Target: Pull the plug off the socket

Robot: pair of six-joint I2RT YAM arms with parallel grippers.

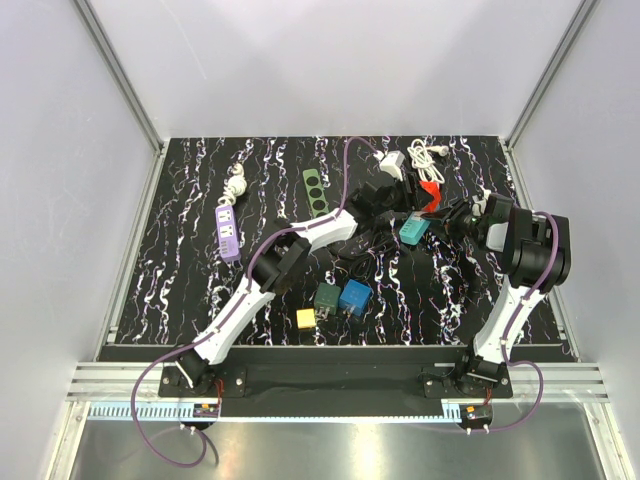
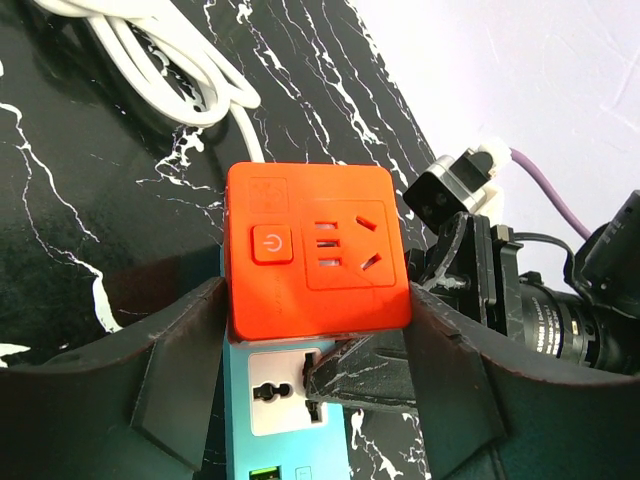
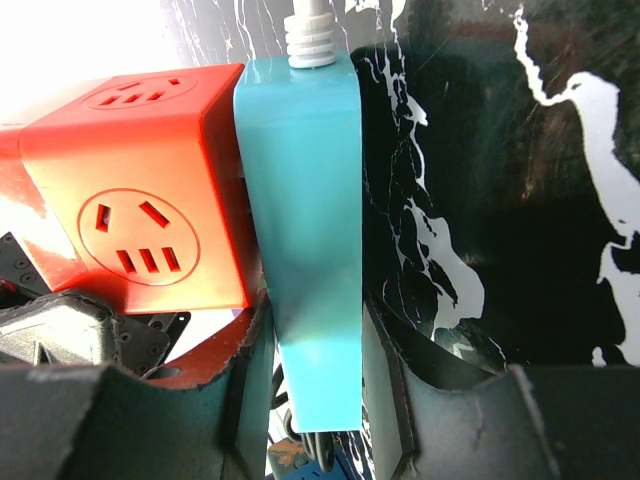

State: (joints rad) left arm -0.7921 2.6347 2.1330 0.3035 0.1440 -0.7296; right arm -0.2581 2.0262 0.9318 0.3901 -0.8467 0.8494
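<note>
An orange cube plug (image 2: 315, 250) sits flush against a teal socket strip (image 2: 285, 440), seemingly still plugged into it. My left gripper (image 2: 315, 305) is shut on the orange cube, one finger on each side. My right gripper (image 3: 318, 350) is shut on the teal strip (image 3: 300, 200), with the orange cube (image 3: 140, 190) against the strip's left face. In the top view both grippers meet at the teal strip (image 1: 415, 230) right of centre, with the orange cube (image 1: 431, 192) just beyond it. The strip's white cord (image 3: 308, 35) leaves its far end.
A purple strip (image 1: 228, 232) and a green strip (image 1: 316, 192) lie at the left and middle. Blue (image 1: 354, 297), dark green (image 1: 327, 296) and yellow (image 1: 305, 319) cubes sit near the front. A coiled white cable (image 1: 425, 155) lies at the back.
</note>
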